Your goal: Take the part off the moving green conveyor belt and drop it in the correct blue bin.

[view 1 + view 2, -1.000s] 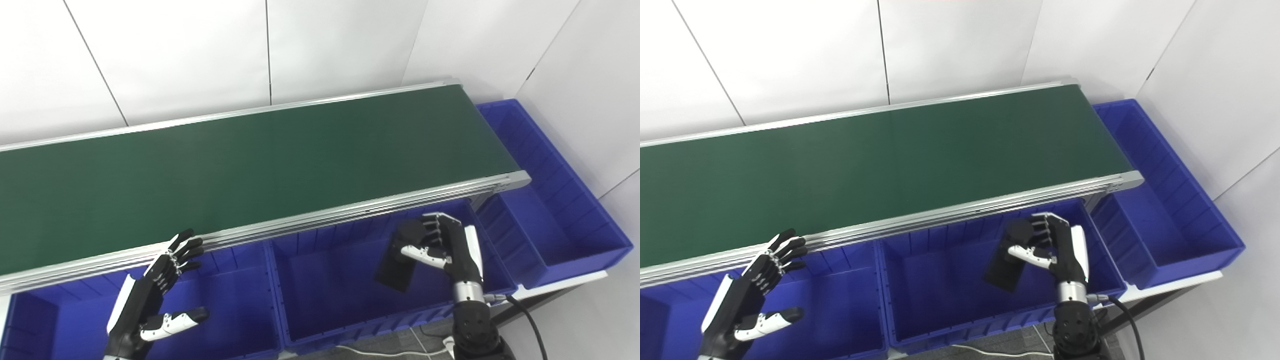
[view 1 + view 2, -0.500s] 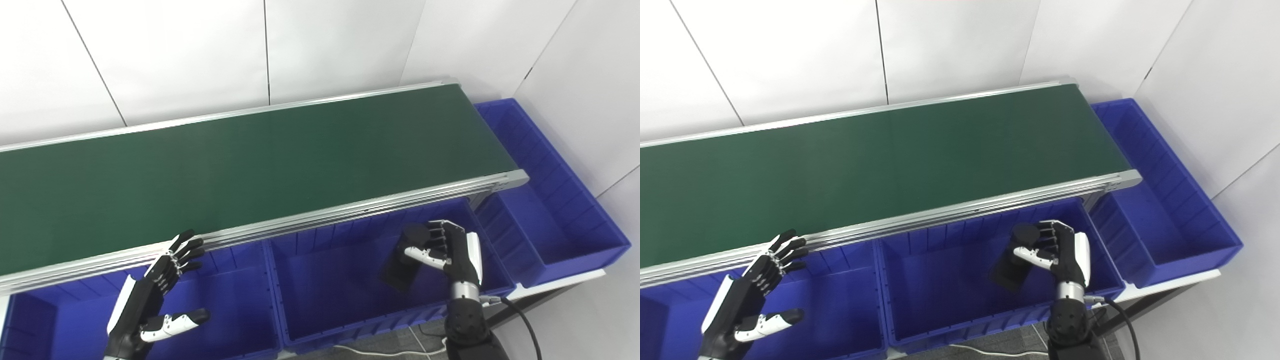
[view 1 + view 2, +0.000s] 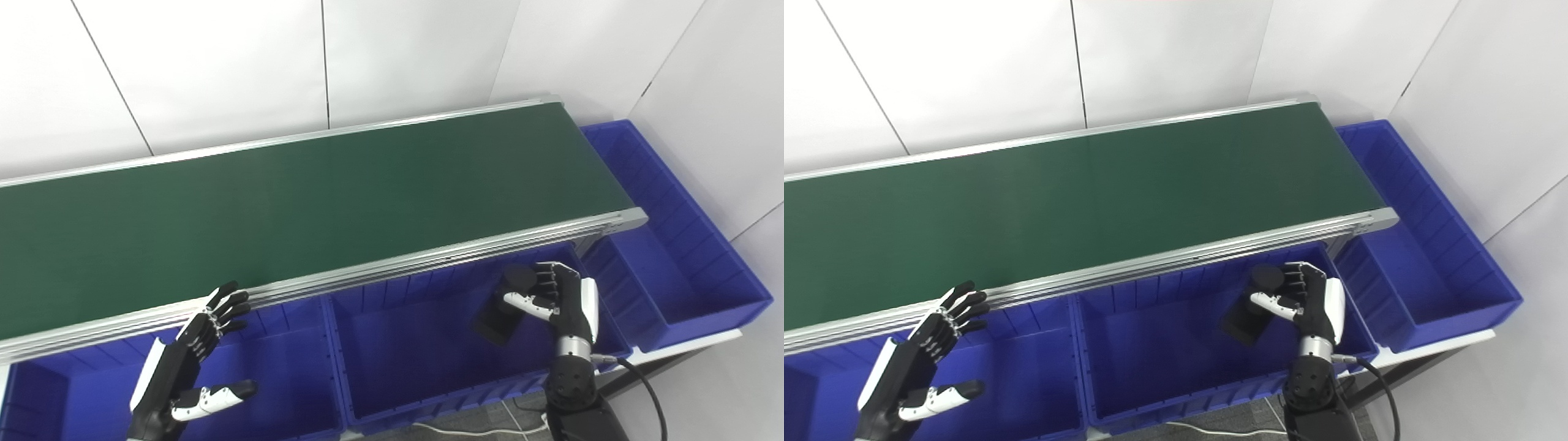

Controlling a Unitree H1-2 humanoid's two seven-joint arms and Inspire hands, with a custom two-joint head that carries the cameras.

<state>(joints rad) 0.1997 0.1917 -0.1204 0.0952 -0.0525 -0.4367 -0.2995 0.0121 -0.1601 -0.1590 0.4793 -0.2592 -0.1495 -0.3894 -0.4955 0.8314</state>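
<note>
Hovering over the near-left bin (image 3: 294,392), left hand (image 3: 184,373) has fingers spread, grasping nothing, tips near belt's front rail. Right hand (image 3: 554,300) clasps the black part (image 3: 499,315), held above the middle bin (image 3: 416,392) by its right wall. Behind both, green conveyor belt (image 3: 306,196) runs bare w/ a 3rd bin (image 3: 704,269) at its right end.
</note>
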